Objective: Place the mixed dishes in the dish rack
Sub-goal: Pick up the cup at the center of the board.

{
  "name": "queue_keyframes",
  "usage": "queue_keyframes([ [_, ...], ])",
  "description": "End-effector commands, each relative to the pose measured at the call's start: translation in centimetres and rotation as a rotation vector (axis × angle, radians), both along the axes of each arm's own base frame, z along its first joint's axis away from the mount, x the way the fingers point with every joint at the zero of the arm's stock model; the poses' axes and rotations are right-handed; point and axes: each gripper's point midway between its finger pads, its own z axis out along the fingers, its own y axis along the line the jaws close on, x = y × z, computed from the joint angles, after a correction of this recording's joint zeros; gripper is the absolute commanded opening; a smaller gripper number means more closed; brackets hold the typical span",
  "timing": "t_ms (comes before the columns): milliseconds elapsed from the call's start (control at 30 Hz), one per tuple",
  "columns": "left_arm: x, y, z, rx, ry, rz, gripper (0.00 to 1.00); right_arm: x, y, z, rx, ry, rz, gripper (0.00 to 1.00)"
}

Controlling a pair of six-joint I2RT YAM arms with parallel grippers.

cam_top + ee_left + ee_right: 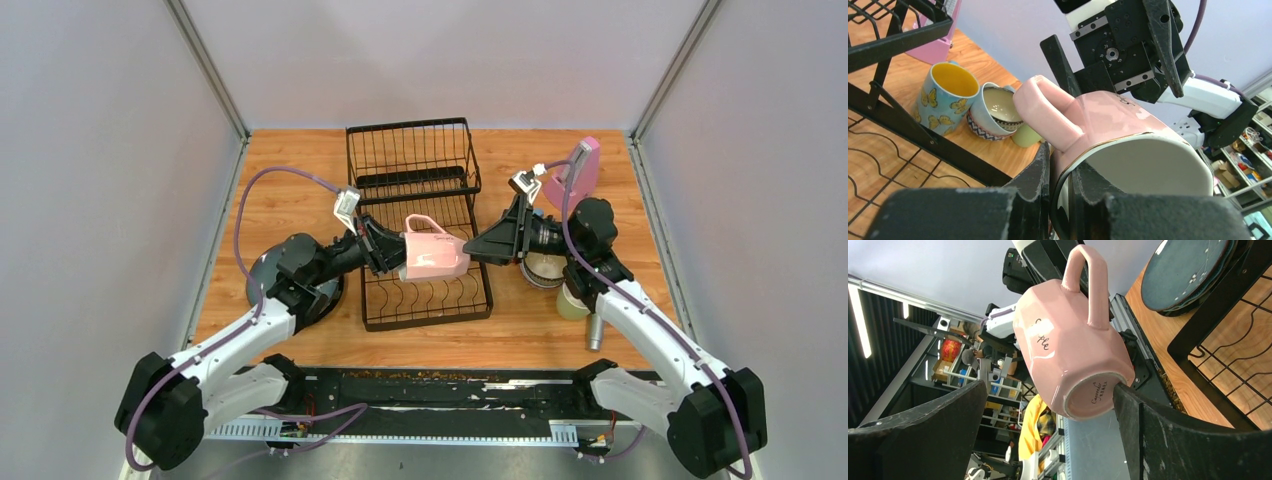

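The left gripper [392, 260] is clamped on the rim of the pink mug [432, 252], held sideways above the dish rack [428, 320] low tray, while the right gripper [470, 248] sits with fingers apart at the mug's bottom, so next it likely needs to squeeze shut gently.

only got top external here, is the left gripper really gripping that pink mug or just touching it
Observer: Gripping. The left wrist view shows the left gripper shut on the rim of the pink mug, pinching its wall from inside and outside.
Operator: and the right one, closed too
Observer: No. The right wrist view shows the right gripper open, straddling the mug's base; one fingertip sits at the base's edge.
Operator: any dishes hidden by that arm
Observer: A blue butterfly mug, yellow inside, stands upright next to the patterned bowl.
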Motion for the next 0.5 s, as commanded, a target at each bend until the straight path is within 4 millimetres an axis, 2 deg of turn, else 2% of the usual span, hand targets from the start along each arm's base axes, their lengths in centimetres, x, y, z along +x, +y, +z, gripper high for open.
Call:
queue_keyframes([
  [0, -4.1, 0.2, 9.1, -0.245, -0.302, -0.126, 0.00, -1.1, 1.3, -0.3, -0.034, -0.007, 0.091, 1.00],
  [200, -4.6, 0.1, 10.0, -0.274, -0.309, -0.134, 0.00, -0.4, 2.0, -0.8, -0.029, 0.020, 0.076, 1.00],
  [333, -4.8, 0.4, 10.2, -0.267, -0.312, -0.116, 0.00, 1.2, 1.8, -2.1, -0.049, 0.077, -0.057, 0.99],
  [467, -4.8, 0.7, 10.0, -0.231, -0.316, -0.090, 0.00, 2.2, 0.7, -2.5, -0.048, 0.074, -0.208, 0.99],
])
